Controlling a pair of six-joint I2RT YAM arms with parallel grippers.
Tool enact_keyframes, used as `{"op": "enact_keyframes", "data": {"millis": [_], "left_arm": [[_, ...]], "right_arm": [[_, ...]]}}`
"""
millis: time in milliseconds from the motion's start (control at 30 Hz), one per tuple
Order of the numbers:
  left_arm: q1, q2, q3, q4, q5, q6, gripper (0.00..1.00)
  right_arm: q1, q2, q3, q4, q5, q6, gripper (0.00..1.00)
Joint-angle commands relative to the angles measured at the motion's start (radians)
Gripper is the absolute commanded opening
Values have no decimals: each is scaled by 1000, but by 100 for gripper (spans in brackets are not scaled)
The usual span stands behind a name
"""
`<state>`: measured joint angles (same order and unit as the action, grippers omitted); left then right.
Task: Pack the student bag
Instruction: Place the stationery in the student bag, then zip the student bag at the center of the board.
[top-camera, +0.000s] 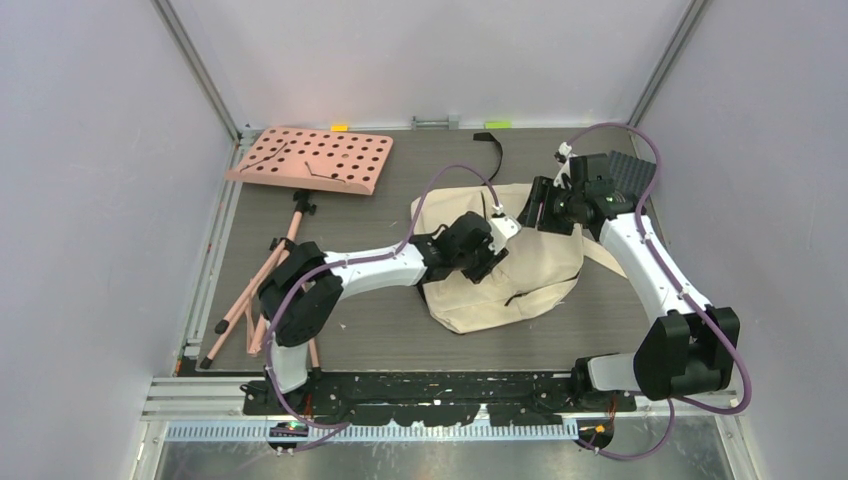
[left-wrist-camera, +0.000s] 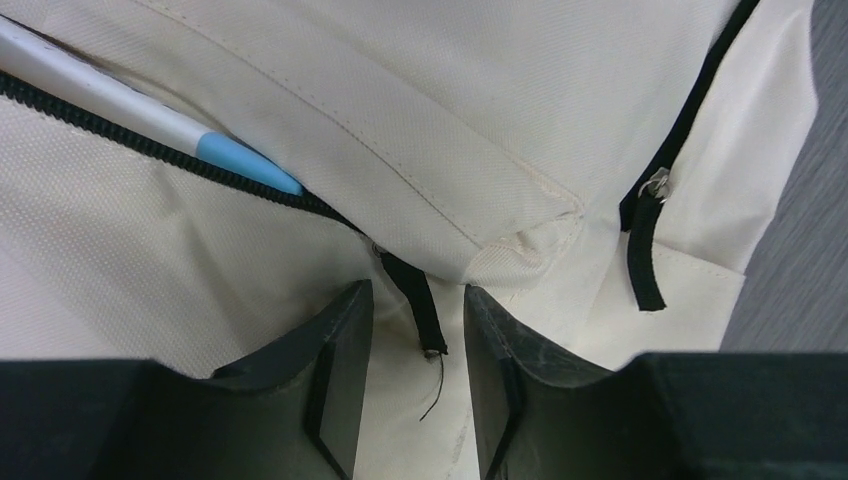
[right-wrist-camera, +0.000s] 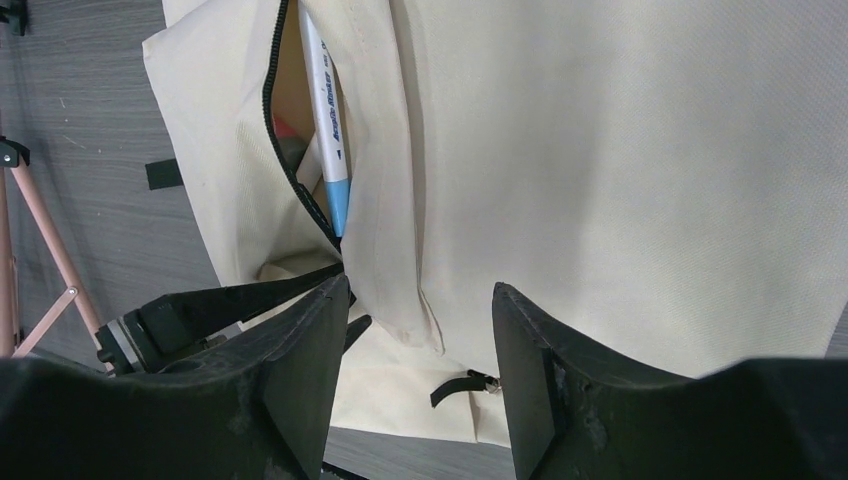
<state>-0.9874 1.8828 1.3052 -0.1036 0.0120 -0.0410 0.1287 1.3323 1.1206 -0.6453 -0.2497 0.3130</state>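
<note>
I'm looking down on a dark grey table boxed in by pale walls on the left, far and right sides, with metal rails running along its edges. The student bag lies flat at the middle of the table, a little toward the right edge, its cream cloth rumpled. A pink perforated board sits at the far left corner, and the pink stand legs run down along the left edge. A loose black strap lies by the far edge. The barest stretch of table I can see is the near strip between the bag and the arm bases.

The left gripper is over the bag's near left part, jaws partly apart, with a black zipper pull hanging in the gap and not pinched. The right gripper is at the bag's far side, jaws part open, a fold of cloth below them, gripping nothing that I can see. A white marker with a blue end pokes from the unzipped pocket.
</note>
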Motion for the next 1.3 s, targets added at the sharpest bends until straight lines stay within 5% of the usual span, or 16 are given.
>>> {"op": "enact_keyframes", "data": {"millis": [0, 233, 467, 767, 1267], "left_arm": [[-11, -37, -31, 17, -106, 81, 41], [-17, 6, -4, 17, -154, 111, 36], [-17, 11, 53, 1, -210, 53, 0], [0, -126, 64, -1, -234, -22, 0], [96, -83, 177, -51, -90, -96, 0]], "right_arm": [[3, -42, -1, 24, -21, 13, 61], [3, -55, -24, 30, -43, 24, 60], [3, -100, -70, 6, -26, 30, 60], [39, -153, -122, 17, -15, 14, 60], [241, -208, -228, 200, 151, -3, 60]]}}
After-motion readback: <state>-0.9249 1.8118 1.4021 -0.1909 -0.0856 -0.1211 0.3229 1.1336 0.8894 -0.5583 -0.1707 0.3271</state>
